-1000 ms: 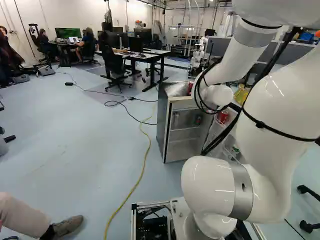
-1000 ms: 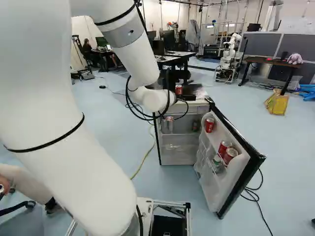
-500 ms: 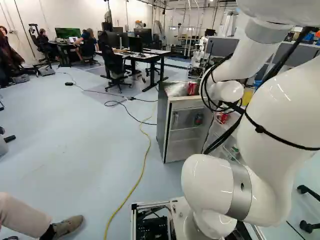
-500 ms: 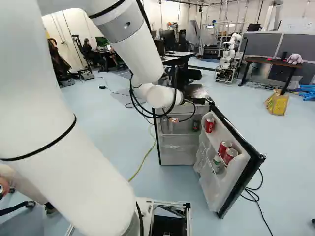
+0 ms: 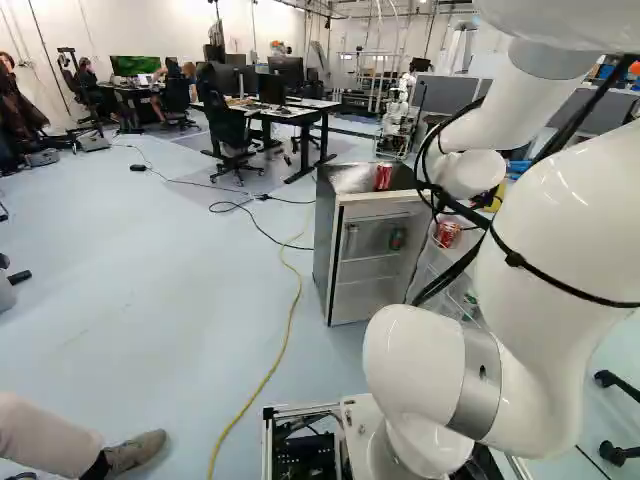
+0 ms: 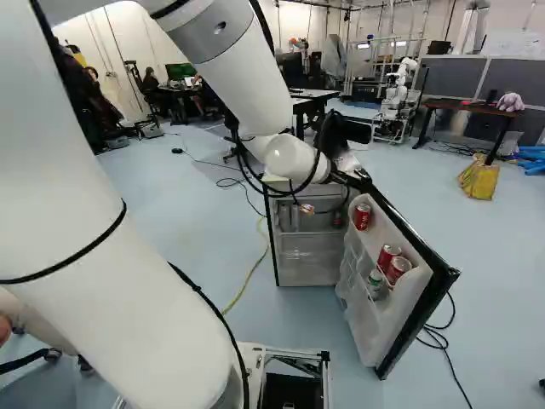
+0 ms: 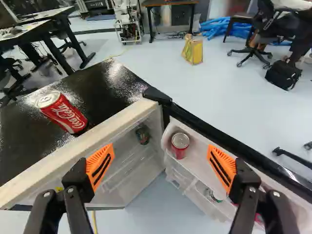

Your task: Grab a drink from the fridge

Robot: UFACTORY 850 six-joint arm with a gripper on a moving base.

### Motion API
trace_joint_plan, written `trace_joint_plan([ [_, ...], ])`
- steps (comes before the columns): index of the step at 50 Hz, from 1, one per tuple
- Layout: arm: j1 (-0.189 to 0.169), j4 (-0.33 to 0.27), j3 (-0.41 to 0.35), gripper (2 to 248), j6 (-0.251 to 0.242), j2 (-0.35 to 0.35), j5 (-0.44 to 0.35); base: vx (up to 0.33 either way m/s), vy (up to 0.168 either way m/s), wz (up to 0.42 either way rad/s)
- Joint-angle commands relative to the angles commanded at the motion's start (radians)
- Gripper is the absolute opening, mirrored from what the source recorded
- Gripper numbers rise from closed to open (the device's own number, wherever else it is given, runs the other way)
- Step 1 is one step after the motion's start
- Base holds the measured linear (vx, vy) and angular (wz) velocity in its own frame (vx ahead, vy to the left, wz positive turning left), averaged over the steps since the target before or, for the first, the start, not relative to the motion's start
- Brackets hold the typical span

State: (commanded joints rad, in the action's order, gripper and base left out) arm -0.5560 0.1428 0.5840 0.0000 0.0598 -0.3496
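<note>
Arm (image 6: 245, 89) swung right, the red door can (image 7: 180, 145) ahead of the open end effector (image 6: 306, 209)

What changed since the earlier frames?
Arm swung right, carrying the gripper along. No grab or release seen; gripper now open and empty. Unmoved: base, fridge, its open door, red soda can on top.
</note>
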Motion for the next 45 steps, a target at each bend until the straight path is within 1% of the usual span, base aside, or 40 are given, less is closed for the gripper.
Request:
trace_joint_plan([
  [12,-0.039,0.043,0.024,247,0.0,0.006,0.083,0.0,0.0,0.0],
  [20,-0.065,0.058,0.041,247,0.0,0.007,0.125,0.0,0.0,0.0],
  [45,-0.145,0.061,0.102,247,0.0,-0.048,0.138,0.0,0.0,0.0],
])
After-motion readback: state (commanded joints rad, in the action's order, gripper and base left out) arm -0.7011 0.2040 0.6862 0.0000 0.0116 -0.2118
